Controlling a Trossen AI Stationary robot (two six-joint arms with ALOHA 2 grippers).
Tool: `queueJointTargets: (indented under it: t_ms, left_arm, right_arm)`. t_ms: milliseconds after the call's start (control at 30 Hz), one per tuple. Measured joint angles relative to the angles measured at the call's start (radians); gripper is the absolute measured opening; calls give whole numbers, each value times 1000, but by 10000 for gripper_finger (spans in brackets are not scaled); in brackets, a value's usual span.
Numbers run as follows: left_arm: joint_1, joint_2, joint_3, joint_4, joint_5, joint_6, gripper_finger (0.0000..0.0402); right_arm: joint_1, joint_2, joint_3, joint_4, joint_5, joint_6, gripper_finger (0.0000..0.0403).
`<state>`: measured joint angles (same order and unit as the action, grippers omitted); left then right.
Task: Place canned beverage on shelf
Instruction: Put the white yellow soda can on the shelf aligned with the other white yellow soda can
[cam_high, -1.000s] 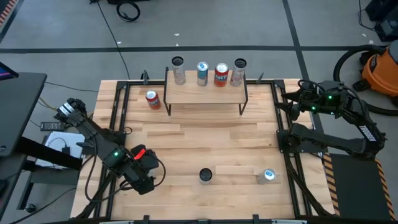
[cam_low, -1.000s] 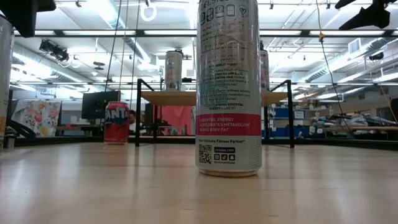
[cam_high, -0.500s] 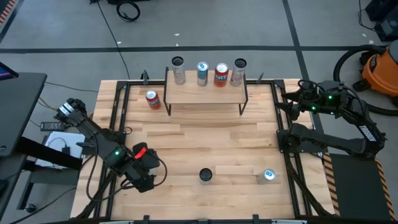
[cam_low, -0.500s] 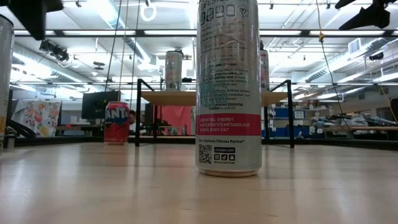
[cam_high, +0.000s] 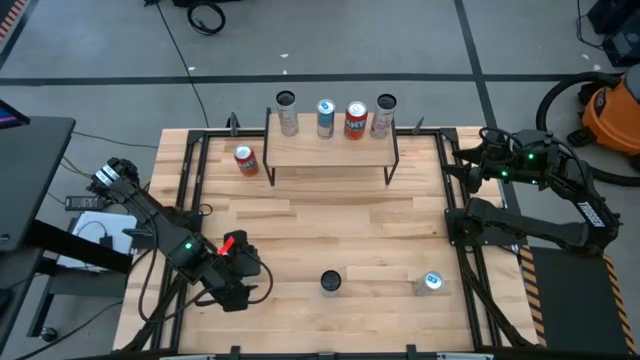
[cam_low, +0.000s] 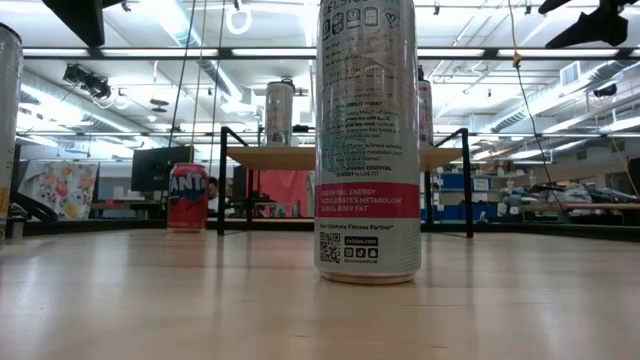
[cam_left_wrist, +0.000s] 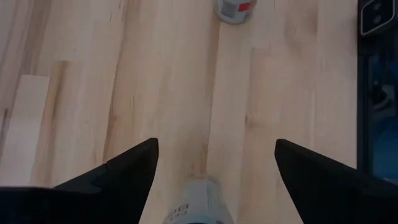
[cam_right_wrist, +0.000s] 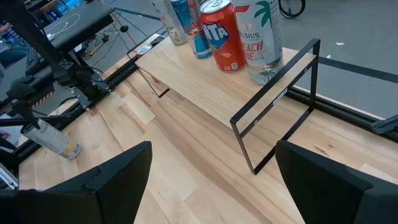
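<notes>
A slim can with a dark top (cam_high: 330, 283) stands upright on the table near its front edge. A blue-topped can (cam_high: 432, 282) stands to its right. The shelf (cam_high: 330, 150) at the table's far side carries several upright cans. My left gripper (cam_high: 252, 268) is open and empty. It is raised above the table, left of the slim can. In the left wrist view (cam_left_wrist: 216, 144) a can (cam_left_wrist: 191, 200) shows low between the fingers, apart from them. My right gripper (cam_right_wrist: 213, 144) is open and empty, waiting at the far right corner (cam_high: 470, 165).
A red can (cam_high: 245, 160) stands on the table left of the shelf's left legs. A tall can (cam_low: 368, 140) stands close before the low camera. Black frame rails (cam_high: 190, 180) run along the table's sides. Bare wood lies between the shelf and the front cans.
My left gripper has gone a little toward the table's right edge, toward the slim can. No can has moved.
</notes>
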<state>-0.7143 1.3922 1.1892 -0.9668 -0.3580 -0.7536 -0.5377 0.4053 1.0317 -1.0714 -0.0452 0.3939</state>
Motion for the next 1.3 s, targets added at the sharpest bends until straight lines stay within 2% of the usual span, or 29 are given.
queueJointTargets:
  t_ms: [233, 500, 667, 1033, 1300]
  left_arm:
    - [11, 0, 0, -19, 16, -41, 334]
    - [12, 0, 0, -180, 23, -48, 334]
    - [10, 0, 0, -167, 26, -66, 334]
    - [22, 0, 1, -159, 144, -92, 334]
    - [21, 0, 1, -177, 177, -135, 334]
  right_arm:
    - [0, 0, 0, 0, 0, -2, 352]
    - [0, 0, 0, 0, 0, 5, 352]
    - [0, 0, 0, 0, 0, 7, 352]
    - [0, 0, 0, 0, 0, 21, 352]
    - [0, 0, 0, 0, 0, 26, 352]
